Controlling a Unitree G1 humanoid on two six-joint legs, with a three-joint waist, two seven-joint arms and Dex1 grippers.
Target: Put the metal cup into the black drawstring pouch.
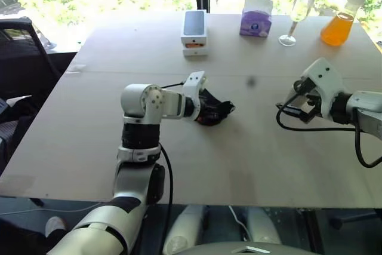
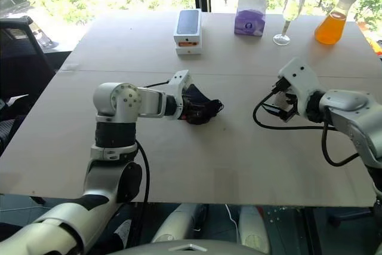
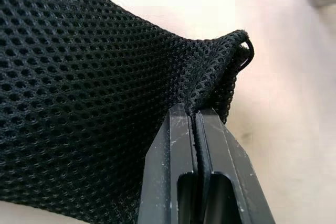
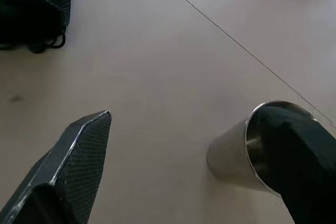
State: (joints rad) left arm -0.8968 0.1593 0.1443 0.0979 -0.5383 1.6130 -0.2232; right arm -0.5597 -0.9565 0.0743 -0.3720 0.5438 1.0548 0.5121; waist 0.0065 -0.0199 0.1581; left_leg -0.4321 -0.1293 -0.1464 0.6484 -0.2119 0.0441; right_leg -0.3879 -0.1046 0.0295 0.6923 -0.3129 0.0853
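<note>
Head views: left end effector (image 1: 206,107) sits mid-table, clenched on the black drawstring pouch (image 1: 216,110), which bunches just past its fingers on the table (image 1: 239,159). Right end effector (image 2: 279,103) hovers over the right part of the table, well apart from the pouch. The metal cup can't be made out here, probably hidden behind the right hand. At the far edge: phone box (image 1: 194,31), tissue pack (image 1: 256,17), wine glass (image 1: 296,19), orange flask (image 1: 340,22), none in the way.

Left wrist view: fingers (image 3: 181,166) pressed flat together, pinching a fold of mesh at the pouch rim, cord loop (image 3: 248,56) just beside. Risk: it's a one-layer pinch on the edge, so the mouth likely hangs closed, and the cup could hit fabric and not enter. Thin grip could also slip if the cup drags on the mesh.

Right wrist view: fingers spread wide, nothing held. Metal cup (image 4: 231,156) stands upright on the table, one finger (image 4: 299,166) in front of or over its rim, the other (image 4: 79,161) well to the side; contact can't be told. Risk: the finger at the rim could tip the light, slick cup or skid it away when closing. Pouch corner shows at the far side.
</note>
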